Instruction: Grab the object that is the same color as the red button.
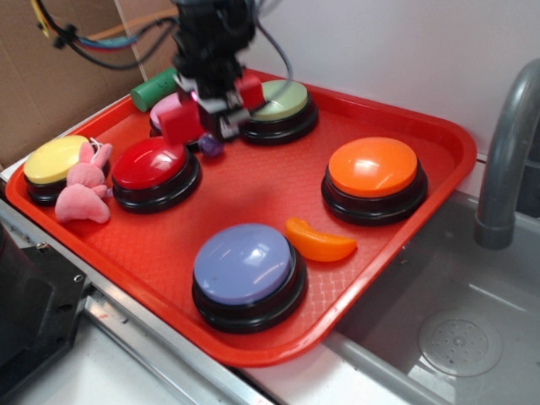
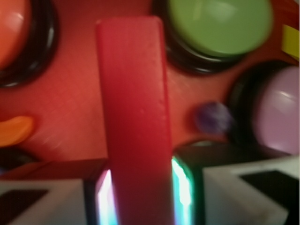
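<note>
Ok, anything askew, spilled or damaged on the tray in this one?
Nothing spilled or damaged. The only thing off the tray is the red block, clamped between the pads of the gripper above the tray. The pink plush toy leans against the red button, wedged beside the yellow button.

Long matte red rectangular block [image 2: 133,117] between black gripper [image 1: 213,114] fingers. Glossy red-domed round button [image 1: 154,164], black base, left of gripper; green-domed button [image 1: 280,101] right of it. Orange-domed button [image 1: 374,167], lavender-domed button [image 1: 243,264], textured red plastic tray [image 1: 253,190].
</note>
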`<state>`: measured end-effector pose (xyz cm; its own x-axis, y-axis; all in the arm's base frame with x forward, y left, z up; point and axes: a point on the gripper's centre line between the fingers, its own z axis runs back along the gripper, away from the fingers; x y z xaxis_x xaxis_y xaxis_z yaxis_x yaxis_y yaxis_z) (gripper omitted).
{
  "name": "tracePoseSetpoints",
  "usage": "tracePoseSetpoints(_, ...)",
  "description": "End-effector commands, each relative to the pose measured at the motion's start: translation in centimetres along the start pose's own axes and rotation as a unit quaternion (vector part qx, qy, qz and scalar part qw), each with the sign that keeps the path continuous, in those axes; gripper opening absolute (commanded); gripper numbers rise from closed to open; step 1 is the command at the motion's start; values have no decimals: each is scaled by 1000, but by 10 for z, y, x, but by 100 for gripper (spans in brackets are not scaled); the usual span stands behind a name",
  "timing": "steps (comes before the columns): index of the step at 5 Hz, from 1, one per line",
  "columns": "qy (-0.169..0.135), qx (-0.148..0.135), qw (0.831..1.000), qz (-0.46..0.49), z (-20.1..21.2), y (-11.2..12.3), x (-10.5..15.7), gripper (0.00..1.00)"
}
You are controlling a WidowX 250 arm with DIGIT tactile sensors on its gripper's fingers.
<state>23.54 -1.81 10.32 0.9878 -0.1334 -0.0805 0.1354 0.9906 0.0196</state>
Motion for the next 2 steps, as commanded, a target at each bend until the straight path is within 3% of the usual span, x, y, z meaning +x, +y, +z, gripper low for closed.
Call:
tracePoseSetpoints(1,-60,-23,994,89,76,12,-22,0)
tracePoseSetpoints(2,-51,-24,991,118,96,18,-37,0)
